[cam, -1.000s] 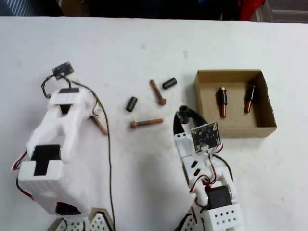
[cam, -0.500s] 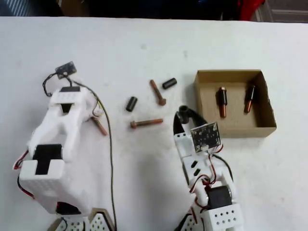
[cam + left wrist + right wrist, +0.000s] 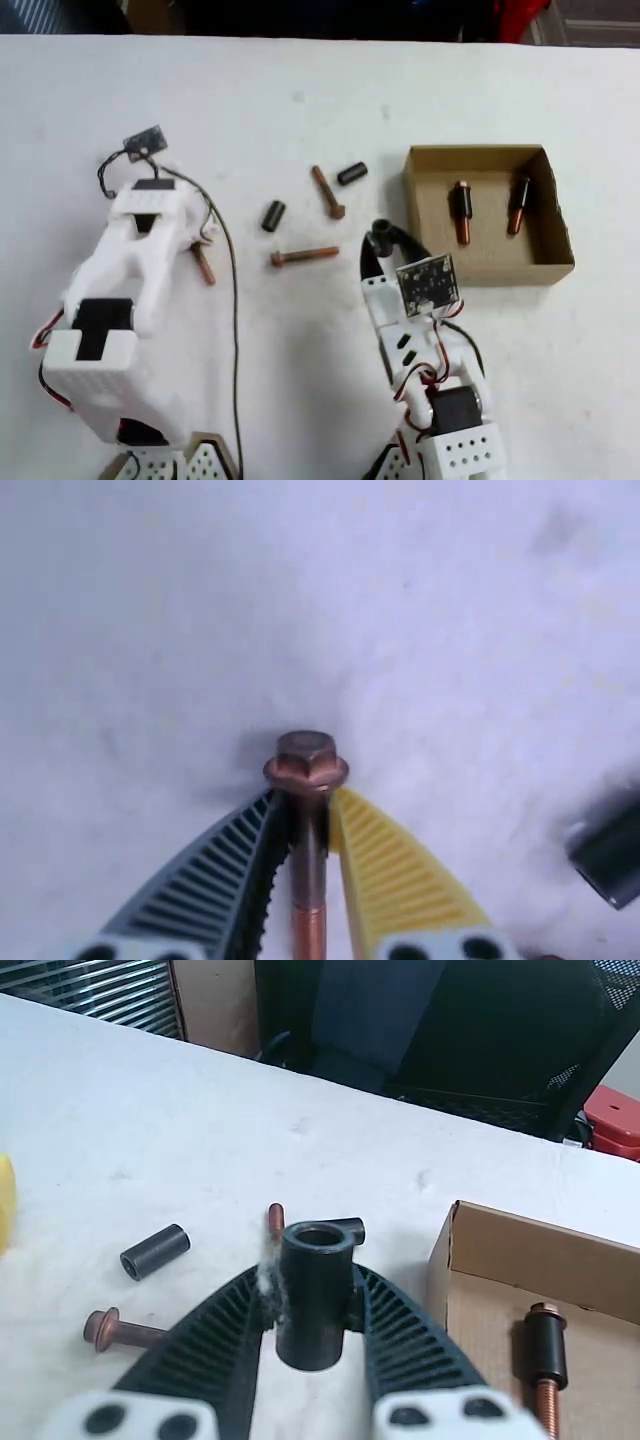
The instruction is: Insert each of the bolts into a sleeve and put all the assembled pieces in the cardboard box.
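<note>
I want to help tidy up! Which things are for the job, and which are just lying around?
For the job: bolt in the left jaws; sleeve in the right jaws; two loose bolts; two loose sleeves; box; two finished pieces inside it.
Just lying about: chair; blinds; red thing behind the table.

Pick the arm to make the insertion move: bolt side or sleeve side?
Left, probably. The left gripper is shut on a bolt; the right gripper holds a sleeve upright, bore open, beside the cardboard box.
</note>
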